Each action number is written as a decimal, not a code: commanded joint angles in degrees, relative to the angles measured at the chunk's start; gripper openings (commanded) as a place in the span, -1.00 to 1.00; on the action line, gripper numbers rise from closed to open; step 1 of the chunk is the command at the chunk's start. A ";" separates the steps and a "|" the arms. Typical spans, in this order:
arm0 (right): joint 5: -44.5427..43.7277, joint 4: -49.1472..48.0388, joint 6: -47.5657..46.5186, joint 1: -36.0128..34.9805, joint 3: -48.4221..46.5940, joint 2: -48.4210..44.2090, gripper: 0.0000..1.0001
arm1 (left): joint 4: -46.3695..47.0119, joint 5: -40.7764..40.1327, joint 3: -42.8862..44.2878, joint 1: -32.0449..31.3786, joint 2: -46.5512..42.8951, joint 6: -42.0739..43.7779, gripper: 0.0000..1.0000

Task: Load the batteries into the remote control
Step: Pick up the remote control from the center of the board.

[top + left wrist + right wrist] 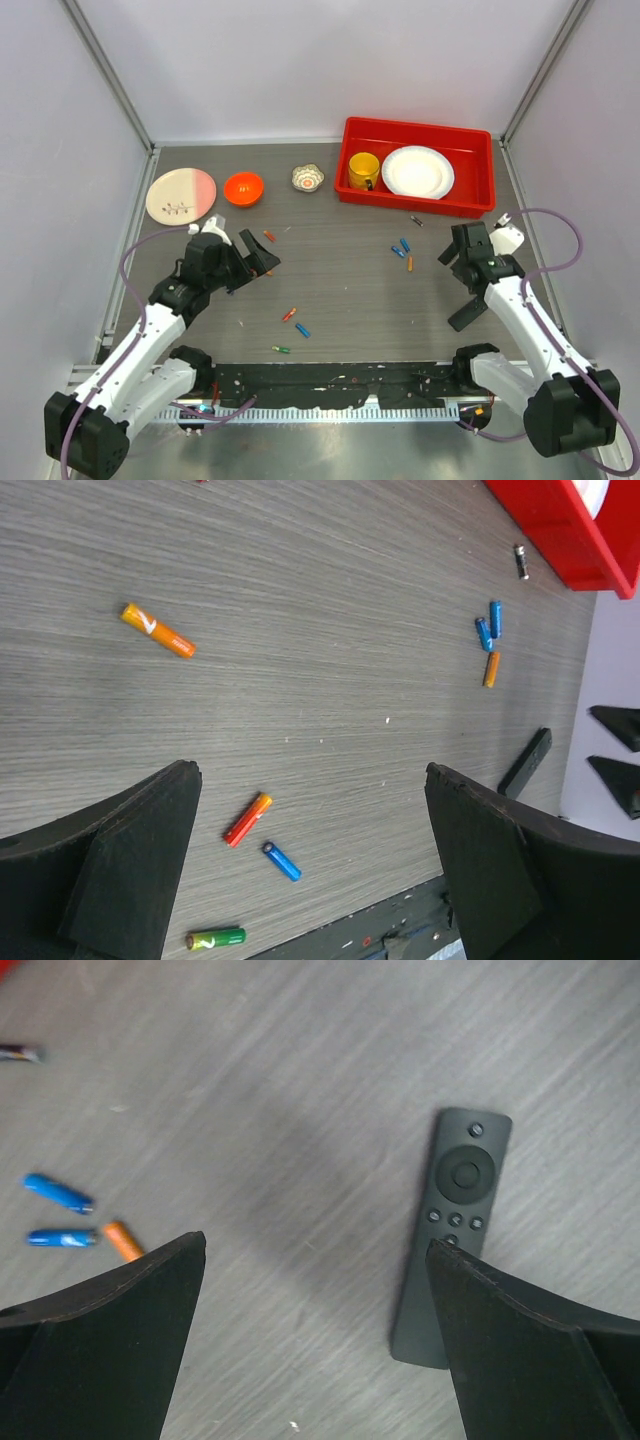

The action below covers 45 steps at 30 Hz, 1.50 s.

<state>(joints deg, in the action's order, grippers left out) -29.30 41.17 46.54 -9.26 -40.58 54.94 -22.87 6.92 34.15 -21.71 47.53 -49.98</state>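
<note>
On table: remote control face-up, batteries scattered | both jaws wide, empty

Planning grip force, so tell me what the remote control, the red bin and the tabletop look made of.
Remote control: likely matte black plastic, dull even surface, moulded round buttons. Red bin: probably moulded plastic, uniform colour, rounded rim. Tabletop: grey wood-grain finish, fine parallel streaks; laminate or real wood cannot be told.

light: bright, even | shadows: soft | right wrist: batteries blurred
</note>
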 commanded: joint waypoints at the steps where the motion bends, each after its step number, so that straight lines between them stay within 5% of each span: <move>1: -3.31 4.70 4.86 0.20 1.47 2.19 0.93 | 5.38 0.37 0.21 -0.43 -0.51 -1.70 0.94; 19: -1.20 9.37 18.14 0.29 7.44 6.50 0.83 | 10.66 1.26 -5.24 -1.14 -1.39 -7.59 0.83; 34: 1.17 3.22 16.30 0.29 11.22 10.54 0.42 | 10.92 0.82 -5.59 -1.14 -2.35 -8.38 0.81; 43: 3.37 0.76 13.58 0.20 12.01 10.02 -0.10 | 9.95 0.47 -5.76 -1.14 -3.06 -8.82 0.81; 45: 4.77 -0.55 11.57 0.20 12.28 9.66 -0.62 | 9.25 0.29 -5.67 -1.14 -3.32 -8.74 0.81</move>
<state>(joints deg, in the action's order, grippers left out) -26.70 42.57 60.73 -9.15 -29.65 64.79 -14.79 7.57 28.67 -22.55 45.39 -58.35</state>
